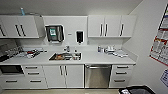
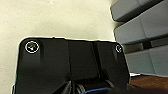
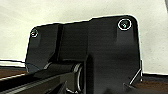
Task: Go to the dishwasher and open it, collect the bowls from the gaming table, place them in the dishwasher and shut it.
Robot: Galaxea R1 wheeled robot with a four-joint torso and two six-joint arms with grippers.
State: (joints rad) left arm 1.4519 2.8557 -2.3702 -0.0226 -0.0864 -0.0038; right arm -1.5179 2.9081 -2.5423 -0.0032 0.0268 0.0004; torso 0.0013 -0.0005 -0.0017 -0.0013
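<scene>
- The dishwasher [image 1: 97,76] is being faced from across the kitchen; it is seen built in under the white tabletop [image 1: 100,58], between the double-door cabinet [image 1: 63,75] and the drawer stack [image 1: 120,75] on the far side.
- Its silver-grey front is being shown flush with the cabinets, with the bar handle across the top, so the door is being judged as not yet opened.
- The first step, getting to the dishwasher, is being judged as under way and not finished, since floor is lying between the robot and the appliance.
- Everything else is being left to do: opening the door, collecting the bowls, loading them and closing the door.
- A sink [image 1: 65,56] holding some items is being seen set into the tabletop, beside the dishwasher's bay and over the double-door cabinet.
- The state of either end effector cannot be told: the wrist views are being taken up by the robot's own dark plates against pale floor, and no fingers are being made out.
- A wall dispenser [image 1: 54,33] with a greenish label and a smaller black dispenser [image 1: 79,36] are being seen above the sink; no writing on them can be read.
- A poster [image 1: 160,47] with red and blue blocks is hanging on the side wall; its text is too blurred to be read.
- No brand mark is being made out on the dishwasher front.
</scene>
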